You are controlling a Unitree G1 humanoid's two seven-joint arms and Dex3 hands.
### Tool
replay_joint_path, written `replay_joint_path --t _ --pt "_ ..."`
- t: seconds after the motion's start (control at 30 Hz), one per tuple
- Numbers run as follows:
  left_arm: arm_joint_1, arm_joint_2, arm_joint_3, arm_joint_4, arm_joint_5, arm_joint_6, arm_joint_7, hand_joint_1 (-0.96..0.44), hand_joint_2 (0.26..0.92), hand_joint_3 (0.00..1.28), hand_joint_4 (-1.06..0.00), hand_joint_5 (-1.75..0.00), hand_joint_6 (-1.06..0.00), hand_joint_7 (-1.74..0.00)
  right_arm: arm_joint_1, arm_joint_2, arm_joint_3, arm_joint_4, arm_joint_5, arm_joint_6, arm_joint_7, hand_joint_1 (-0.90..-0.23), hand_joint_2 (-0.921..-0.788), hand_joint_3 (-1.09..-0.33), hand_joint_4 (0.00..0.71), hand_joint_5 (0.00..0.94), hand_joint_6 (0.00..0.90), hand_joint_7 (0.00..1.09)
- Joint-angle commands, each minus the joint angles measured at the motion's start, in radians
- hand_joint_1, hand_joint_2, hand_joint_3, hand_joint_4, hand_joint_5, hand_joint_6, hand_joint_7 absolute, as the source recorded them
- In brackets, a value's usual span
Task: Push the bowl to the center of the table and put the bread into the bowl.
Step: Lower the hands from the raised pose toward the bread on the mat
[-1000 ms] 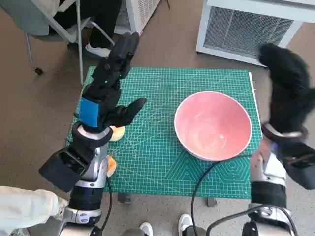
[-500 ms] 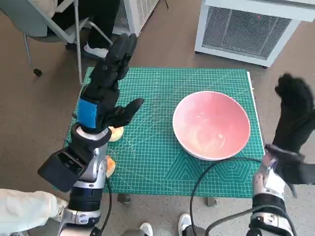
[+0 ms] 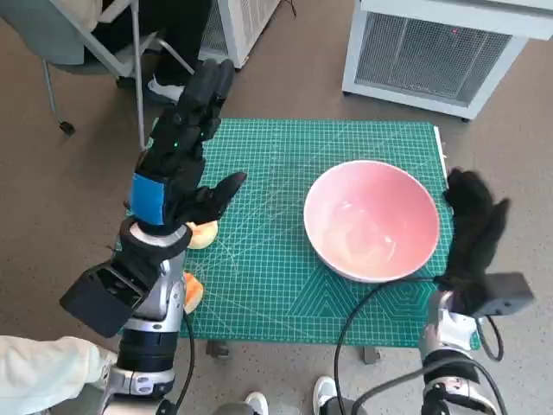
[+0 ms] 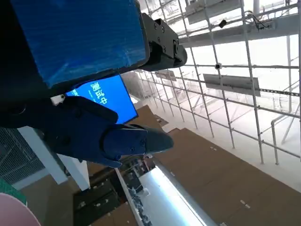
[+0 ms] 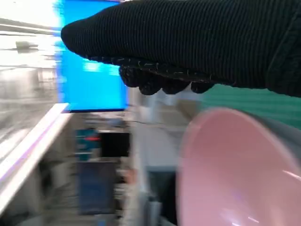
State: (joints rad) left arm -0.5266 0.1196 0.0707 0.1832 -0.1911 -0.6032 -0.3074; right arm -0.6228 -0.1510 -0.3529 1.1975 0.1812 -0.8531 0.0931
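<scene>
The pink bowl (image 3: 371, 220) stands on the right half of the green mat table (image 3: 285, 156). My right hand (image 3: 471, 229), gloved and holding nothing, is just outside the bowl's right rim with its fingers apart. The right wrist view has the glove (image 5: 188, 42) close above the bowl (image 5: 235, 165). A pale yellow piece of bread (image 3: 205, 234) lies at the mat's left edge, partly hidden under my left hand (image 3: 177, 160). That hand is raised above it, fingers stretched out and empty. The left wrist view shows the left hand (image 4: 80, 70) against the ceiling.
A second orange-yellow piece (image 3: 193, 292) lies at the mat's front left corner beside my left forearm. A black cable (image 3: 359, 311) crosses the front edge. White grille units (image 3: 432, 43) stand behind the table. A chair and a person's legs (image 3: 164, 52) are at the back left.
My right hand has come down from high at the far right and now sits beside the bowl's right rim. The left hand and the bowl have hardly moved.
</scene>
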Motion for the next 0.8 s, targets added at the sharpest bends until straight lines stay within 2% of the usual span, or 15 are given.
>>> replay_joint_path --t 0.03,0.23,0.37,0.63,0.8 --pt "0.01 0.015 0.007 -0.013 0.004 0.005 -0.001 -0.49 0.921 0.27 -0.25 0.0 -0.36 -0.01 -0.036 0.02 -0.022 0.06 0.03 0.075 0.027 -0.474 -0.921 -0.874 0.218 0.003 0.006 0.51" --pt "0.018 0.027 0.014 -0.025 0.014 0.009 0.007 -0.48 0.921 0.27 -0.25 0.0 -0.36 -0.01 -0.073 0.035 -0.018 0.087 0.015 0.129 0.006 -0.48 -0.921 -0.869 0.215 0.001 0.007 0.52" --pt "0.025 0.035 0.019 -0.038 0.023 0.016 0.015 -0.48 0.921 0.27 -0.25 0.0 -0.36 -0.01 -0.105 0.057 -0.026 0.097 0.024 0.168 0.008 -0.484 -0.921 -0.863 0.218 0.002 0.013 0.52" --pt "0.042 0.042 0.023 -0.07 0.044 0.028 0.038 -0.48 0.921 0.27 -0.25 0.0 -0.37 -0.01 -0.153 0.093 -0.032 0.097 0.022 0.181 0.022 -0.508 -0.921 -0.845 0.223 0.004 0.021 0.53" --pt "0.052 0.047 0.027 -0.087 0.052 0.038 0.049 -0.48 0.921 0.27 -0.26 0.0 -0.37 -0.02 -0.182 0.11 -0.039 0.1 0.027 0.187 0.041 -0.531 -0.921 -0.835 0.2 0.0 0.023 0.53"
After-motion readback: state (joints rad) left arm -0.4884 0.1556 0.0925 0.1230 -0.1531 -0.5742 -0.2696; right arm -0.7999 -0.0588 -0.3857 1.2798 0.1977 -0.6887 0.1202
